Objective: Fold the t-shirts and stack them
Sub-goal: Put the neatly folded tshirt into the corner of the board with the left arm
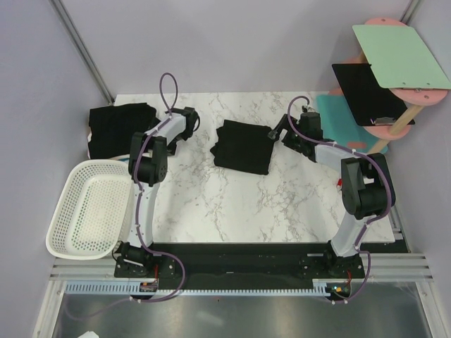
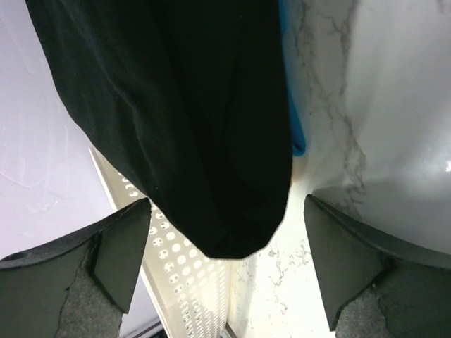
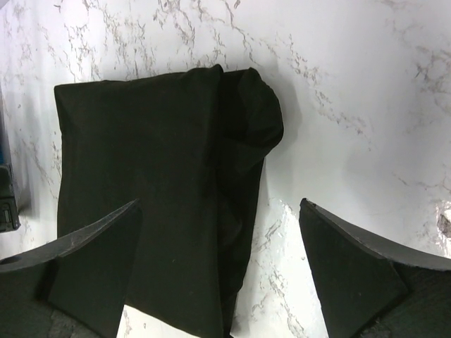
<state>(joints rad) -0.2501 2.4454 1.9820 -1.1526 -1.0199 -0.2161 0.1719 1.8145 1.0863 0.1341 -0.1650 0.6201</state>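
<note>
Right wrist view, folded black t-shirt (image 3: 162, 197) beneath splayed right fingers (image 3: 91, 271), ungripped, left fingers (image 2: 120, 257) also released

One folded t-shirt (image 1: 242, 146) is laid at the middle of the table (image 1: 232, 204), and a second t-shirt (image 1: 116, 130) is piled at the far left corner. The left gripper (image 2: 227, 203) is held between them, the right gripper (image 3: 218, 204) at the middle one's right edge. A basket (image 1: 84, 211) is set off the table's left edge, near side. A mat (image 1: 345, 123) is spread at the far right.
</note>
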